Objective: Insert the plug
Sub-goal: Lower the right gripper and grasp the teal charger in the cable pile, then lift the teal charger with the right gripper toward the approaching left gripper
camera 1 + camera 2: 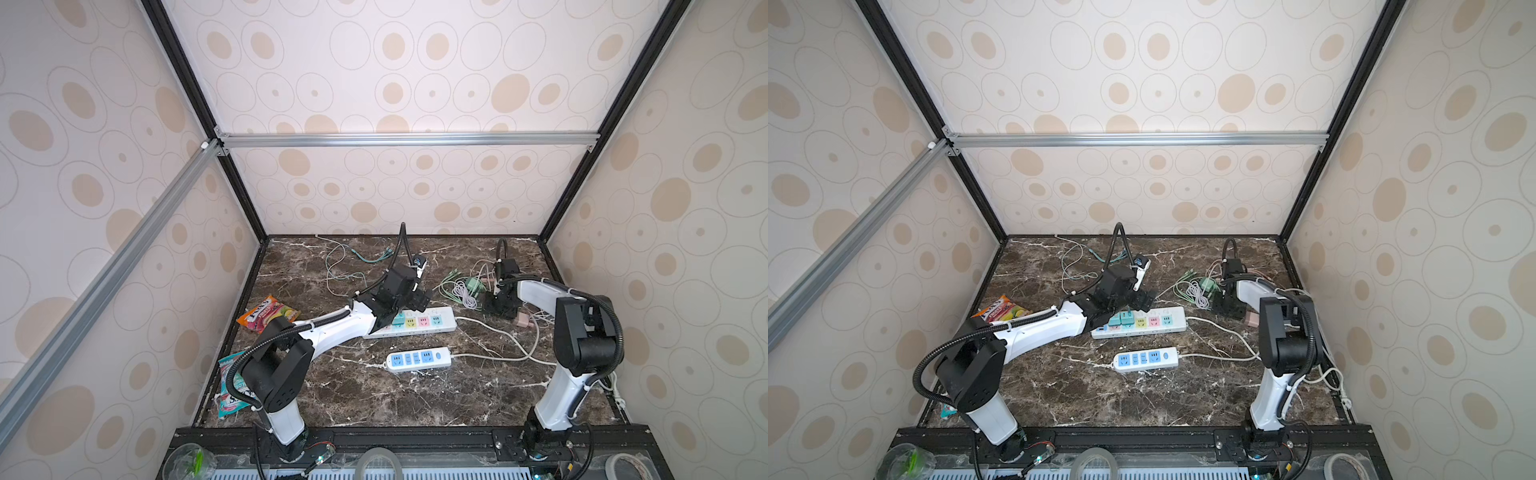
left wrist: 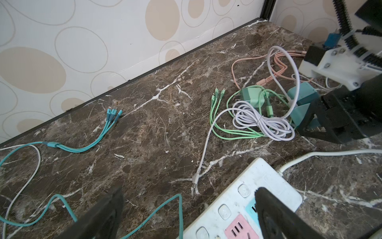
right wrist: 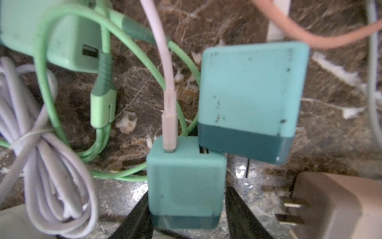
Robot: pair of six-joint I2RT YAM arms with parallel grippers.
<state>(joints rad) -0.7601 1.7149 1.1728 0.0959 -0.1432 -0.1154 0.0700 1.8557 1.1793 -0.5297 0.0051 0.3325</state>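
The right pincer has its two black fingers either side of the small teal cube-shaped plug. They are against its sides or just short of them. The blur hides whether they press, so I cannot tell if it has hold. The plug lies on the dark marble tabletop. A pale lilac-pink cable is pushed into its face farthest from the pincer's wrist. Its dark-banded end points back toward the wrist, just inside the picture edge, and no prongs show.

Just beyond the fingertips, a larger teal square charger with a dark band touches the plug's corner, with one thin prong visible. Beside one finger sits a beige adapter with two flat prongs, cropped by the edge. Beside the other lie a bundled lilac cord and a mint-green charger, both partly cut off.

In both top views the right pincer covers the plug completely.

The left pincer gapes fully wide and holds nothing, and only its finger ends show. Under one finger lies the long white power strip with pastel sockets, its blue socket partly hidden. In both top views the left wrist covers one end of the strip. The plug is apart from it, near its corded end.
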